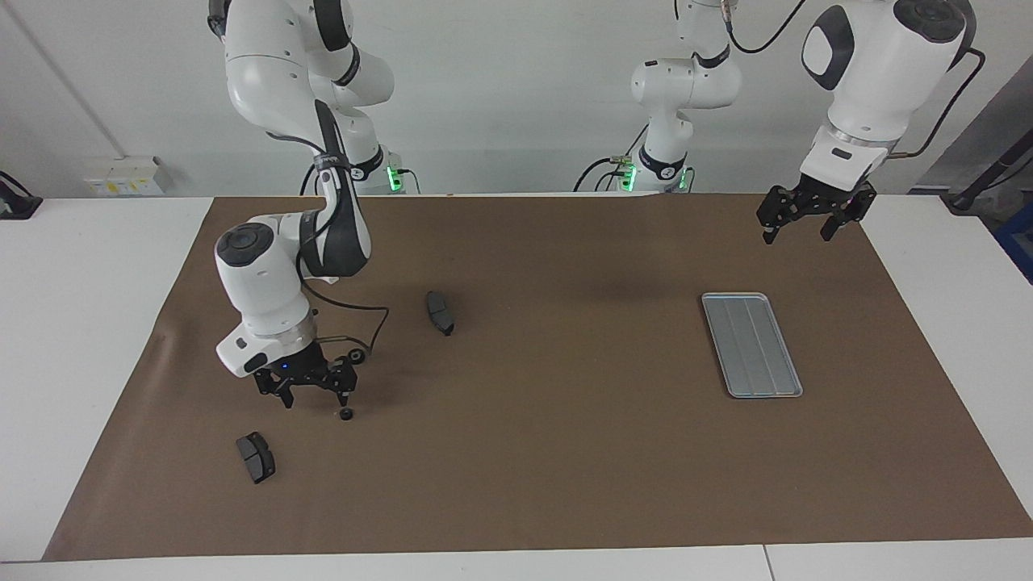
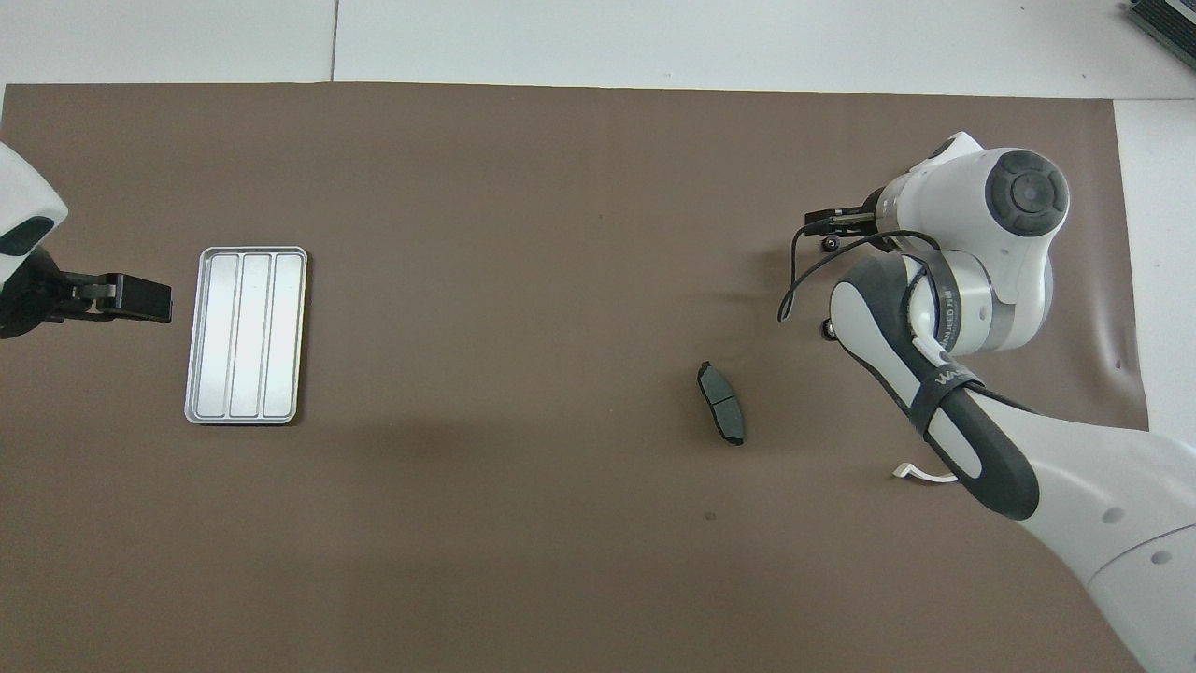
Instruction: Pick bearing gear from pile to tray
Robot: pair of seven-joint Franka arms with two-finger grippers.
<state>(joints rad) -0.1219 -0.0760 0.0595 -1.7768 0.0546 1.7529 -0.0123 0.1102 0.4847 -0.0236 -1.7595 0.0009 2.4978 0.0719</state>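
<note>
The pile lies toward the right arm's end of the mat. One small black bearing gear (image 1: 346, 414) (image 2: 829, 244) rests on the mat just beside my right gripper (image 1: 313, 399) (image 2: 830, 224), which hangs low and open with nothing between its fingers. A second gear (image 1: 356, 356) (image 2: 827, 327) peeks out nearer to the robots, partly covered by the arm. The silver ridged tray (image 1: 750, 344) (image 2: 245, 335) has nothing in it and lies toward the left arm's end. My left gripper (image 1: 796, 236) (image 2: 154, 299) waits open in the air over the mat beside the tray.
Two dark grey brake pads lie on the brown mat: one (image 1: 440, 312) (image 2: 721, 416) toward the middle, another (image 1: 255, 457) farther from the robots than the gears. A white curved bracket (image 2: 920, 474) shows partly under the right arm.
</note>
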